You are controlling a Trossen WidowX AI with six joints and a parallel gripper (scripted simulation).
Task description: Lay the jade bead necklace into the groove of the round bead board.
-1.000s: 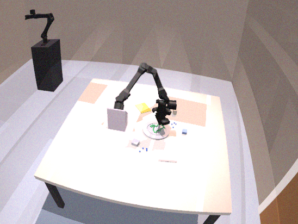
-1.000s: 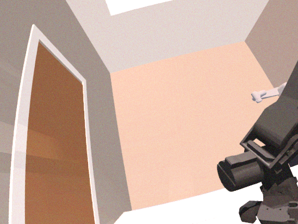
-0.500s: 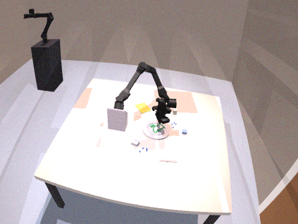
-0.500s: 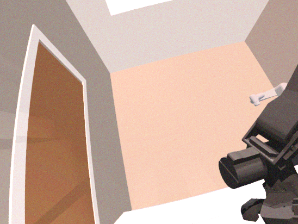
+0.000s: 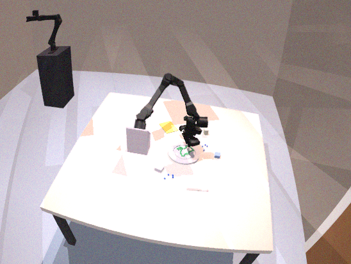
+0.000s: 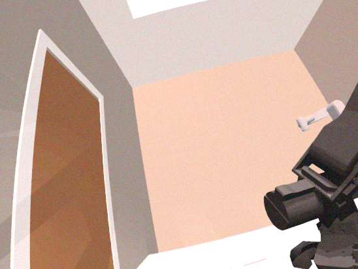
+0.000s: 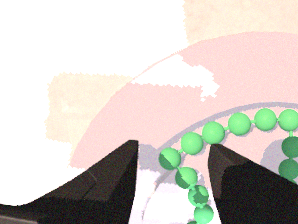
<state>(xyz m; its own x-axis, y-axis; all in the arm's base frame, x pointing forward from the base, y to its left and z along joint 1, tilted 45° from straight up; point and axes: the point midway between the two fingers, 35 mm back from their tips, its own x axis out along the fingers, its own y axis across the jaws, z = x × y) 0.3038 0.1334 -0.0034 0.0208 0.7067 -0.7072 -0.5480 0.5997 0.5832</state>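
The jade bead necklace [image 5: 182,155] [image 7: 213,132] lies crumpled on the round bead board [image 5: 173,157] [image 7: 240,65]. In the wrist view a row of its beads runs just inside the grey curved line of the groove, then both visible ends of the row bend sharply inward, away from that line. My gripper [image 5: 189,146] [image 7: 173,152] is partly open over the left part of the necklace. The corner bead and a few after it show in the gap between the fingertips, not gripped. The right finger hides some of the necklace.
A pale upright panel [image 5: 138,141] stands left of the board. A yellow square [image 5: 168,127] lies behind it, a blue block [image 5: 217,155] to the right, a beige block [image 5: 205,132] behind right, a whitish block [image 5: 159,168] in front. Small blue beads [image 5: 173,175] and a thin stick [image 5: 197,189] lie nearer the front.
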